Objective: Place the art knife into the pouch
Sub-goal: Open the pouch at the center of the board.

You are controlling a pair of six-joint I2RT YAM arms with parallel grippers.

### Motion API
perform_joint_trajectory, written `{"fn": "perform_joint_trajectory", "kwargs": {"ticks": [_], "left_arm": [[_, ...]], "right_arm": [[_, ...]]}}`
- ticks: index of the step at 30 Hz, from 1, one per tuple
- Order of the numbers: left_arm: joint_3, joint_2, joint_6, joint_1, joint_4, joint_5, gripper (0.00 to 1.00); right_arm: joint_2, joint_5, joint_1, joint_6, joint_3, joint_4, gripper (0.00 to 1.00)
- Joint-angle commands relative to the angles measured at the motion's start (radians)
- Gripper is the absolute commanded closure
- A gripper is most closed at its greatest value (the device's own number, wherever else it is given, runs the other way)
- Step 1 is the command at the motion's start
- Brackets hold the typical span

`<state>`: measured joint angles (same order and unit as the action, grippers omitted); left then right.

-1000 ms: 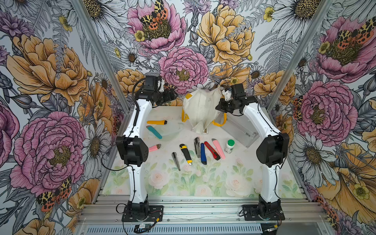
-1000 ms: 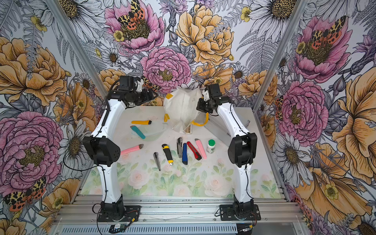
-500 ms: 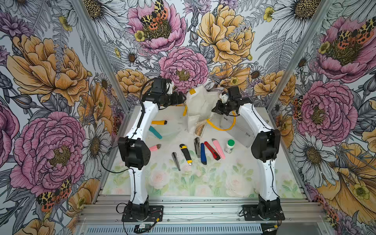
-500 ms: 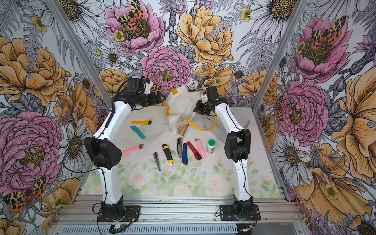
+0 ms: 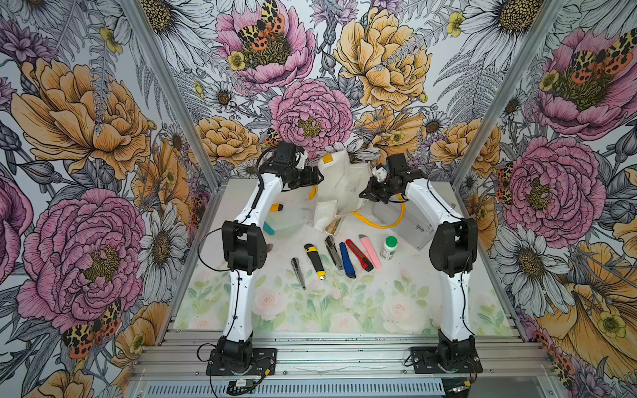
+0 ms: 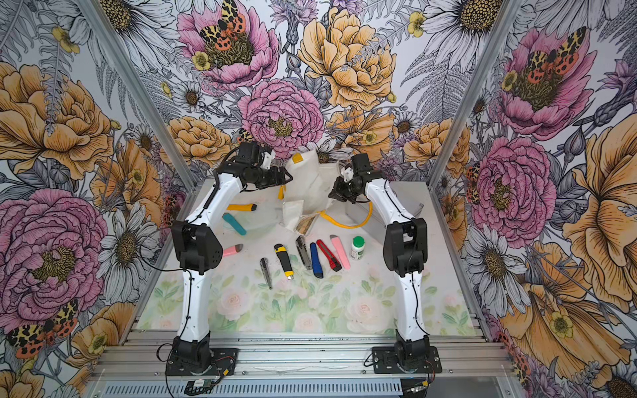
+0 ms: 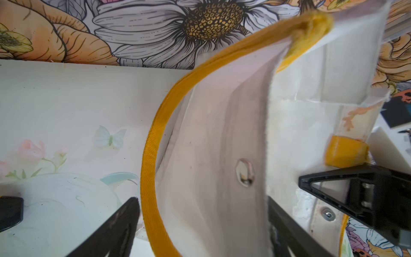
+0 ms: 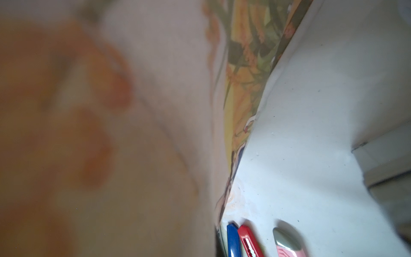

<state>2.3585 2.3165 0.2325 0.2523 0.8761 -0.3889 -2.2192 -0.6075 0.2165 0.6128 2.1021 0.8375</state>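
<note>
We find the pouch (image 5: 339, 187) lifted upright at the back of the desk (image 5: 379, 306), white lining outward, strung between the two arms. The right tool (image 5: 364, 195) is pinched together on the pouch's right edge, which we read as an anchor that holds that side taut and off the surface. The left tool (image 5: 317, 179) has its jaws apart. The left wrist view shows them straddling the pouch's near wall and one yellow handle (image 7: 151, 155) without clamping either (ready, we judge, to take that wall and pull the mouth wide).

The art knife (image 5: 298, 273), which we take to be the slim grey one, lies flat on the desk at the left end of a row of cutters (image 5: 345, 258), well apart from the pouch and both tools. We cannot see into the pouch.

The desk has a pale cover printed with roses and leaves. A green-capped bottle (image 5: 388, 248) stands at the row's right end, with a silver case (image 5: 412, 220) behind it. Bold floral wallpaper (image 5: 310, 117) closes the booth on three sides, and aluminium rails (image 5: 344, 348) run along the front.
</note>
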Motion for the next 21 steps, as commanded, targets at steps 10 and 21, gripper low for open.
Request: {"fn": "perform_joint_trajectory", "kwargs": {"ticks": [10,21], "left_arm": [[0.009,-0.092,-0.179,0.037,0.139,0.255,0.84],[-0.105,-0.23,-0.287,-0.001,0.165,0.672,0.9]], "right_arm": [[0.09,0.001,-0.024,-0.024,0.029,0.036,1.0],[0.183,0.186,-0.081,-0.16,0.007,0.222,1.0]]}}
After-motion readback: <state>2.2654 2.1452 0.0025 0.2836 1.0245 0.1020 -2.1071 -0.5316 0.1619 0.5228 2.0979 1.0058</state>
